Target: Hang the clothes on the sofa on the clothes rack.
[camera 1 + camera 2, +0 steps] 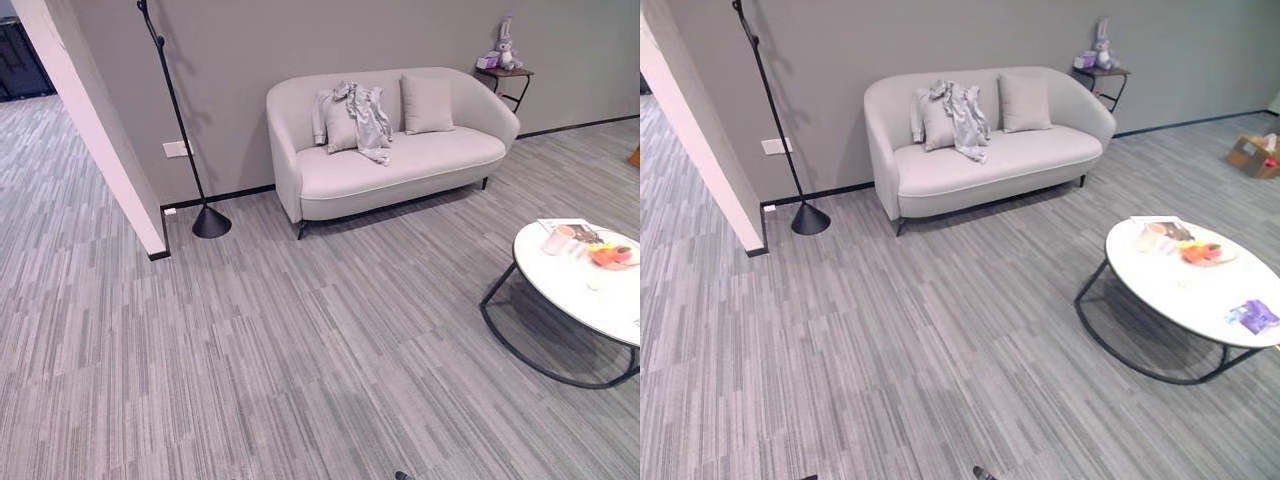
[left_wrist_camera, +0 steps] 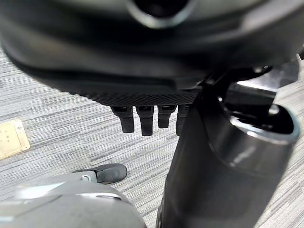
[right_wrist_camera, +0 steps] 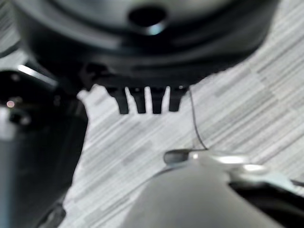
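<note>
Both hanging down over the carpet, fingers straight and relaxed, holding nothing: left robot hand (image 2: 145, 118), right robot hand (image 3: 145, 99). Idle, probably because of standing well apart from the sofa (image 1: 400, 165). Farther out, grey clothes (image 1: 362, 120) draped over a cushion on the sofa. Black pole stand (image 1: 205, 215) by the wall, likely the clothes rack. Round worktop (image 1: 585, 290) off to the right, not involved.
</note>
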